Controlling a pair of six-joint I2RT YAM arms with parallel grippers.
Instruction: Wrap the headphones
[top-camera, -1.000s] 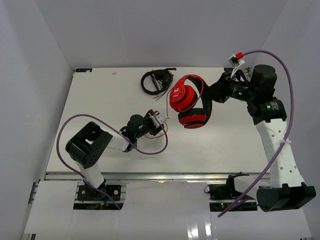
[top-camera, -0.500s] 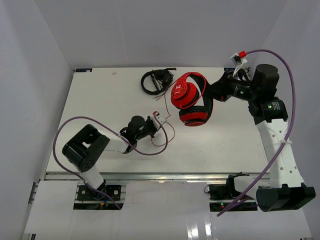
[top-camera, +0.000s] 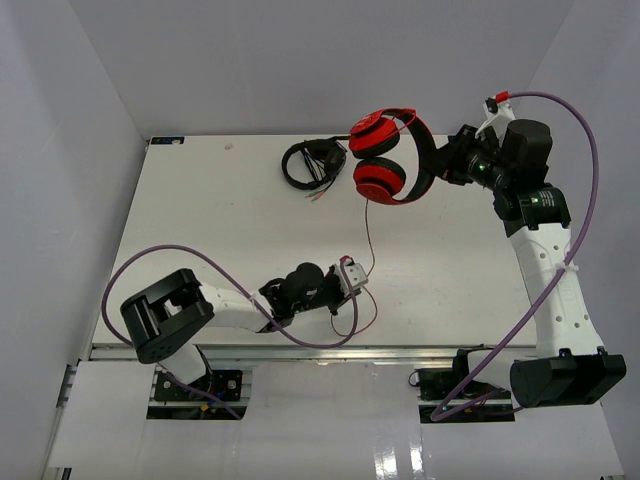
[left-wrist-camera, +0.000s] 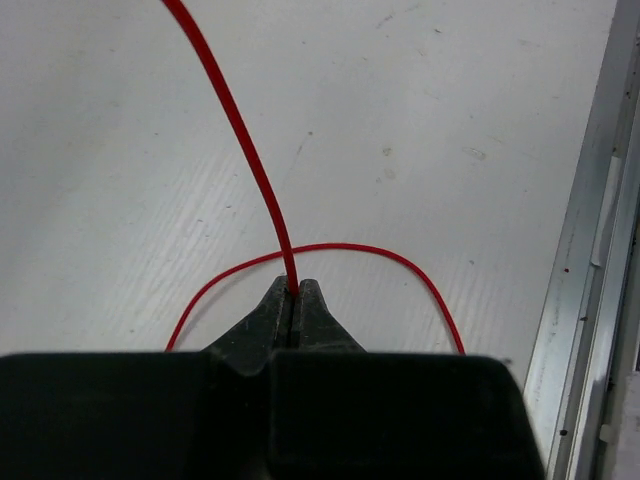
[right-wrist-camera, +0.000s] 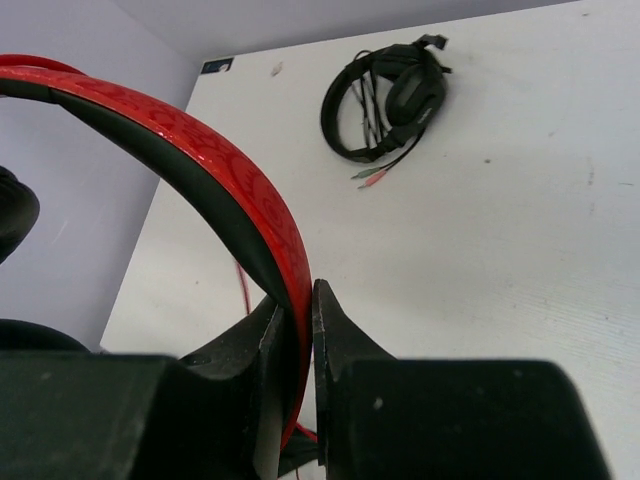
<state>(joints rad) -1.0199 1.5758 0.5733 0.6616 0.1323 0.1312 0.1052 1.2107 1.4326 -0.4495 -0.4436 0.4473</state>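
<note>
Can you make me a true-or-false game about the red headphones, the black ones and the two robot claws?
1. The right claw grips the red headphones by the headband. True.
2. The left claw is open and empty. False: it is shut on the thin red cable.
3. The black headphones lie on the table with no claw touching them. True.
4. The red cable is wound neatly around the red headphones. False: it runs loose from the headphones to the left claw, with a loop lying on the table.
</note>
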